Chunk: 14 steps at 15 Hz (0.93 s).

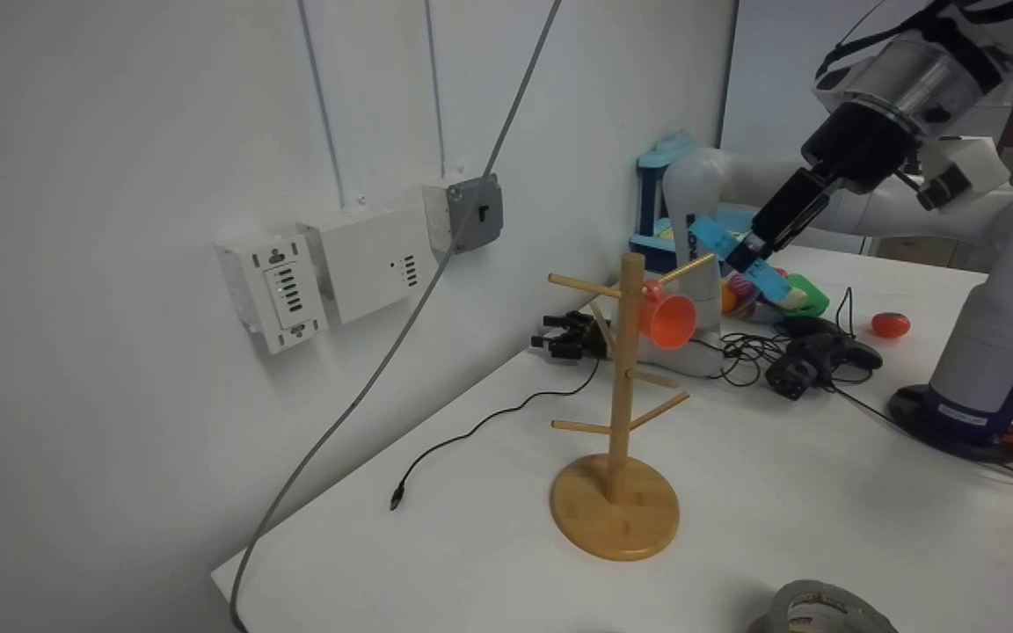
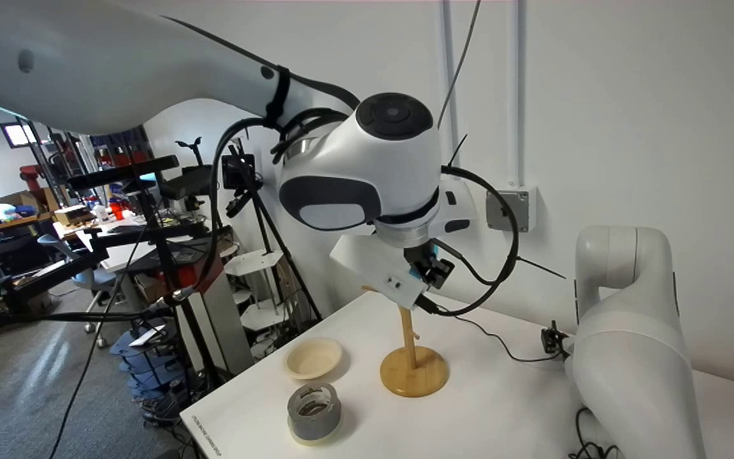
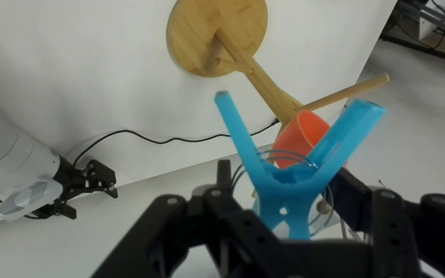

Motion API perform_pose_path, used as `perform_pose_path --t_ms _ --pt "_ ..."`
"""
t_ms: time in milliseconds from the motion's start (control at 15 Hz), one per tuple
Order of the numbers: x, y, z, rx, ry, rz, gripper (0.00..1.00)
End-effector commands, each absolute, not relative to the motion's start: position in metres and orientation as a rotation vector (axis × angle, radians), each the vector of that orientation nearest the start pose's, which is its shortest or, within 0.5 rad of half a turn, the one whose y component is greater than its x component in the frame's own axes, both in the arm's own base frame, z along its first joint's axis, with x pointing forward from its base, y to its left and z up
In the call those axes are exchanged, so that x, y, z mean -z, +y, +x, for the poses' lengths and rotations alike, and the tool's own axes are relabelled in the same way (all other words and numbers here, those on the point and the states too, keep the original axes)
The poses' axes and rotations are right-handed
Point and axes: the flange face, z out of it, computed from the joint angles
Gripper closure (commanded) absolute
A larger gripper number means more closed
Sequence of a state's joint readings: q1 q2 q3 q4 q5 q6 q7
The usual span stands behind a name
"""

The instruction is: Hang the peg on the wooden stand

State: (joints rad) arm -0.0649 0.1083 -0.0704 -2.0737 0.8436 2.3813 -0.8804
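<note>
Left of centre in an exterior view, a black cable (image 1: 497,414) lies on the white table (image 1: 471,563), well clear of the work and unlikely to snag. Near the middle the wooden stand (image 1: 623,396) rises upright from its round base. Just right of the pole an orange cup (image 1: 666,321) hangs on the upper cross arm (image 1: 689,267) that slants to the upper right, and this looks like the main hazard: a knock could swing it round or push it off.

Farther right, in the upper right of the frame, the gripper (image 1: 746,253) points down-left, holding the light-blue peg (image 1: 768,280) between its fingers, in the air, close to that arm's tip but apart from it. How far in front or behind it sits I cannot judge; a misread depth would carry it past the arm. In the wrist view its prongs splay apart, and the right prong (image 3: 346,133) crosses the cup in the frame, so it may strike there first. Sideways pressure so high on the pole could tip the stand too. Letting go before the prongs straddle an arm would likely drop the peg, perhaps among the tangled black gear (image 1: 827,352) to the right.
</note>
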Motion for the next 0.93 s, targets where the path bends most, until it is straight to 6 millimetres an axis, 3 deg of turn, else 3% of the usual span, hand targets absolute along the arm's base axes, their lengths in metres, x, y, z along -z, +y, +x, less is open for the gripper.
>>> perform_pose_path --t_ms 0,333,867 --pt "-0.415 -0.065 0.574 0.616 -0.293 -2.583 0.64" --pt "-0.418 -0.062 0.57 0.6 -0.309 -2.566 0.64" --pt "-0.398 -0.051 0.575 0.53 -0.32 -2.556 0.64"
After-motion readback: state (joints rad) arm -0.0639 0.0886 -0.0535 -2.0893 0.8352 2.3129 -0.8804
